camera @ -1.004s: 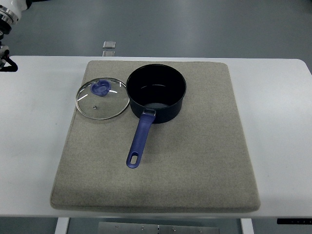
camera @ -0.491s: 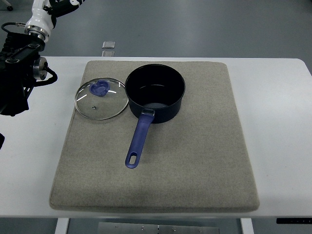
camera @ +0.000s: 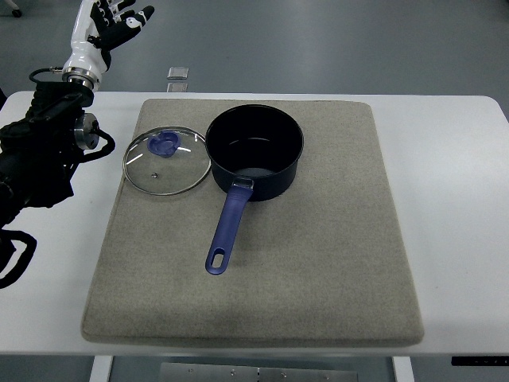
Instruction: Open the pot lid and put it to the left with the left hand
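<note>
Since the earlier frame, the left arm is reaching further in from the left edge, and the left hand [camera: 115,22] is now showing at the far left with fingers spread, holding nothing. The glass lid [camera: 166,163] is lying flat on the grey mat [camera: 318,263], just left of the pot [camera: 255,151], on the white surface [camera: 461,199].

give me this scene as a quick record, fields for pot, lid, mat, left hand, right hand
pot: dark blue pot, uncovered, on the mat, blue handle toward the camera
lid: glass lid with blue knob, flat on the mat, left of the pot
mat: grey mat on a white table
left hand: left hand beyond the table's far left corner, fingers spread, holding nothing
right hand: not in view
</note>
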Available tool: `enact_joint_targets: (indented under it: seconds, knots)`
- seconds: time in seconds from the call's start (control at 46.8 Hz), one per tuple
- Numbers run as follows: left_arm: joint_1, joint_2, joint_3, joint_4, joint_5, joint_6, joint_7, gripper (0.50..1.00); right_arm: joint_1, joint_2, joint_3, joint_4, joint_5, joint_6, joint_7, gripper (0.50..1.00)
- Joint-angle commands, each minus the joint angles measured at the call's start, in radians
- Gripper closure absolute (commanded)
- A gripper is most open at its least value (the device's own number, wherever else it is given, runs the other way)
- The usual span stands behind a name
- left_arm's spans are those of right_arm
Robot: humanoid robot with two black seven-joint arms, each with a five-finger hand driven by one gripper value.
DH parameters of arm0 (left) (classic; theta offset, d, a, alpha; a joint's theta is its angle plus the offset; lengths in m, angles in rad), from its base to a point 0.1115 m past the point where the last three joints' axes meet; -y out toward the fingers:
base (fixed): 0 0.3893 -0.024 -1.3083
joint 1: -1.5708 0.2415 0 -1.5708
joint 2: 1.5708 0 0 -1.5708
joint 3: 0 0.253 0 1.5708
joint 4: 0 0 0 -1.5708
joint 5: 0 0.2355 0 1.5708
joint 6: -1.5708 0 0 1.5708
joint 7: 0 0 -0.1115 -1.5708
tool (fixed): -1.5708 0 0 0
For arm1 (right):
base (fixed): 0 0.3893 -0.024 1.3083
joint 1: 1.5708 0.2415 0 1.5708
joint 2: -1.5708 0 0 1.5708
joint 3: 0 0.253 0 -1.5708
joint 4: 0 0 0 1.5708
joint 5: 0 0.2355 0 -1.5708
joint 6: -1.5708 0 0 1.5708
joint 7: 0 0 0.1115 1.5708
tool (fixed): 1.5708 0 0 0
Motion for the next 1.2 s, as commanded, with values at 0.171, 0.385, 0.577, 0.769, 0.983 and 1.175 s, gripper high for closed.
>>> enact_joint_targets:
  seconds: [0.171,0.385,0.577,0.769,0.983,1.175]
  knots:
    - [0.015,0.008,-0.09,0.091,-0.02,0.002,0.0,0.667,0.0,0.0,0.001,0.0,0.0,0.0,0.0,0.583]
    - [0.0,-0.001,-0.094,0.084,-0.036,0.014,0.016,0.677,0.0,0.0,0.001,0.0,0.0,0.0,0.0,0.583]
    - [-0.009,-0.003,-0.093,0.082,-0.066,0.011,0.014,0.677,0.0,0.0,0.0,0.0,0.0,0.0,0.0,0.583]
    - [-0.008,-0.004,-0.093,0.08,-0.068,0.009,0.014,0.677,0.0,0.0,0.001,-0.002,0.0,0.0,0.0,0.583]
    - [-0.02,-0.008,-0.091,0.077,-0.066,0.011,0.014,0.671,0.0,0.0,0.0,-0.002,0.0,0.0,0.0,0.583]
    - [-0.025,-0.023,-0.085,0.077,-0.065,0.009,0.014,0.669,0.0,0.0,0.0,0.0,0.0,0.0,0.0,0.583]
